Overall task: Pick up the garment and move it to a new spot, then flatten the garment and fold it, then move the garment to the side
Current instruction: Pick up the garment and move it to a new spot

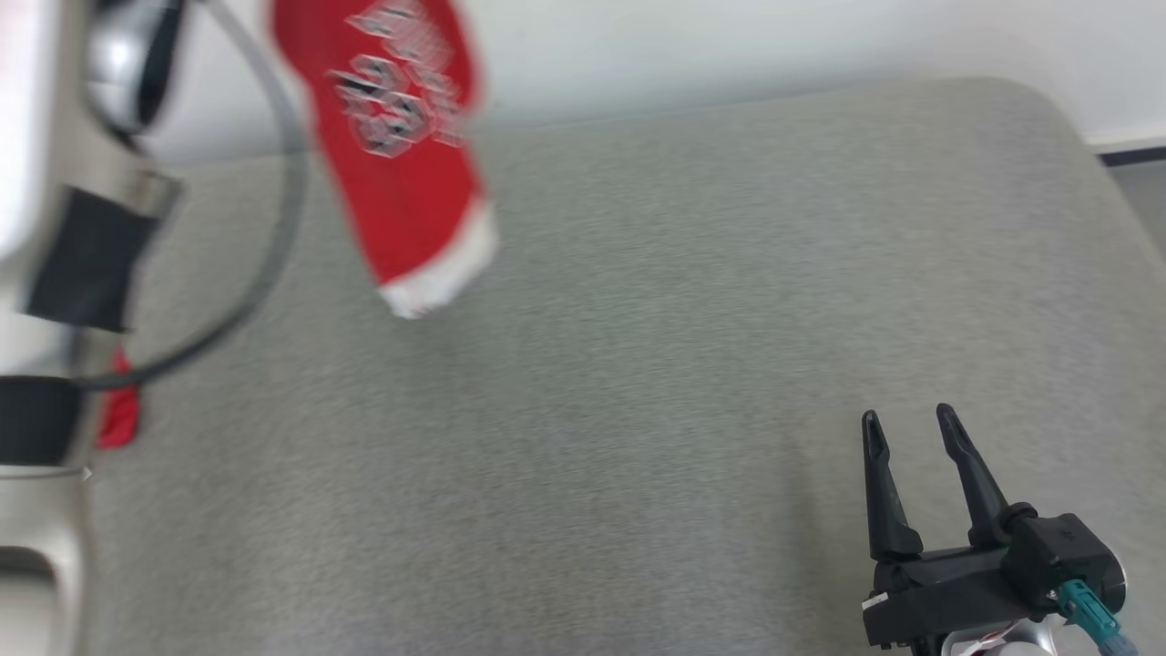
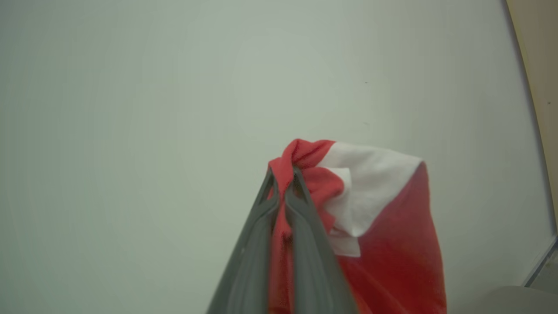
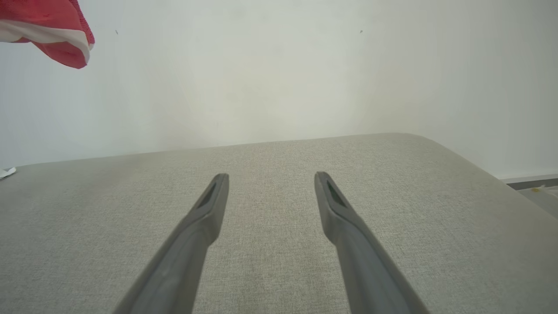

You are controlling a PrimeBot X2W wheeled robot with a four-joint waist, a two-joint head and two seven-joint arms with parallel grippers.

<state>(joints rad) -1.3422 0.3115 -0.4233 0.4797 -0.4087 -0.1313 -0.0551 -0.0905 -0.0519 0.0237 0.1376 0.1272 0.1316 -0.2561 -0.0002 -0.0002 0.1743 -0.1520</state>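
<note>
Lower right, nearest the camera: the right gripper (image 1: 908,412), two long dark fingers spread well apart over bare cloth, holding nothing; its wrist view shows the same open gap (image 3: 272,175). Left edge: the robot's pale left forearm (image 1: 36,137) with a looping grey cable (image 1: 293,173). Beneath both: a broad light-grey woven fabric surface (image 1: 638,364) with a rounded far corner. Upper left: the red garment with white hem and a grey printed pattern (image 1: 410,200), hanging in the air above the surface's far left part, blurred. In the left wrist view the left gripper (image 2: 283,174) is clamped on a bunched red fold of it (image 2: 392,244). Background: a plain white wall (image 1: 729,46).
</note>
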